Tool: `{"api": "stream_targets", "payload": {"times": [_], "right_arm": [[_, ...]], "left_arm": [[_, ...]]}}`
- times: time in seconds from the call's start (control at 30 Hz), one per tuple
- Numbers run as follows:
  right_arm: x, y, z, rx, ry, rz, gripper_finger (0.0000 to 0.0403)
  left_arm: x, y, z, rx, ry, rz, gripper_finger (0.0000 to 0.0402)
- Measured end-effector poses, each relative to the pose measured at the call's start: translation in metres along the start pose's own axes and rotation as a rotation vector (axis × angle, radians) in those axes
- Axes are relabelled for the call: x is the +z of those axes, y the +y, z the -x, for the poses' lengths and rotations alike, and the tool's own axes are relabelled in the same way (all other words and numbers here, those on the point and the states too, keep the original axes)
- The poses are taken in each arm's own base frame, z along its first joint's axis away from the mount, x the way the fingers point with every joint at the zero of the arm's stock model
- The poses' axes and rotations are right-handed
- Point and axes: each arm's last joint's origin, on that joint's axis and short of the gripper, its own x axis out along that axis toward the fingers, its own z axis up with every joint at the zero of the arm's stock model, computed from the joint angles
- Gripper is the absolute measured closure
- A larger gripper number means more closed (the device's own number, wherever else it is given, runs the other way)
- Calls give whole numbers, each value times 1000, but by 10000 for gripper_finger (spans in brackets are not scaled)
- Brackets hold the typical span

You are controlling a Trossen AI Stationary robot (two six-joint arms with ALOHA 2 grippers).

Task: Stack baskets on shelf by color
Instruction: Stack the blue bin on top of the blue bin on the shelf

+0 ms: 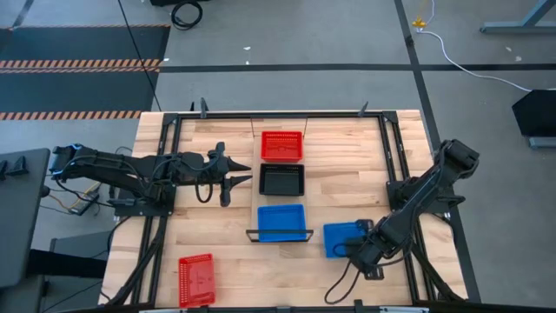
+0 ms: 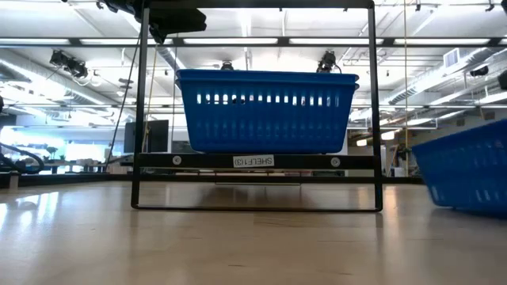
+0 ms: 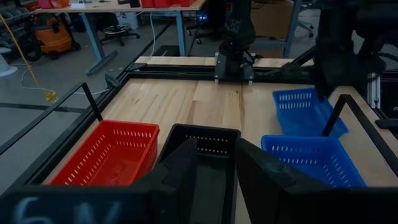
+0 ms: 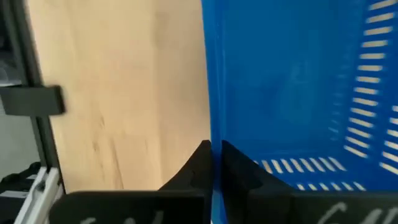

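Note:
On the shelf (image 1: 255,205) a red basket (image 1: 282,145), a black basket (image 1: 282,180) and a blue basket (image 1: 281,222) stand in a row on their bottoms; the shelf's black frame (image 2: 141,119) is at its near end. A second blue basket (image 1: 340,240) lies right of the shelf, with my right gripper (image 1: 361,235) shut on it. Another red basket (image 1: 196,280) rests on the table near the left front. My left gripper (image 1: 230,178) hovers open just left of the black basket (image 3: 205,146). My right gripper holds the second blue basket by its near side wall, pinched with one finger inside the basket and one outside. The fingers point almost straight down. I cannot tell whether the basket's bottom is on the table.
Black metal rails (image 1: 395,156) run along the table's left, right and far sides. Bare wood lies between the shelf and the left rail and in front of the shelf. The second blue basket (image 2: 467,170) shows at the right in the low view.

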Motion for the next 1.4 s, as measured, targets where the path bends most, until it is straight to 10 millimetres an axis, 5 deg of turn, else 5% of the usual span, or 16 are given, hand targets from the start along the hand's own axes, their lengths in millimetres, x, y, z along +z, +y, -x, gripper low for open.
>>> {"api": "stream_targets", "payload": {"times": [0.23,0.77,1.13,1.4], "right_arm": [[-19,-20,35,-105,-6,-183,373],[-21,-60,101,-145,-449,-184,378],[15,-51,126,-52,-780,67,379],[45,-49,131,-144,-805,114,384]], "left_arm": [[0,0,0,0,0,0,285],[0,0,0,0,0,-15,285],[0,0,0,0,0,-16,285],[0,0,0,0,0,-16,285]]}}
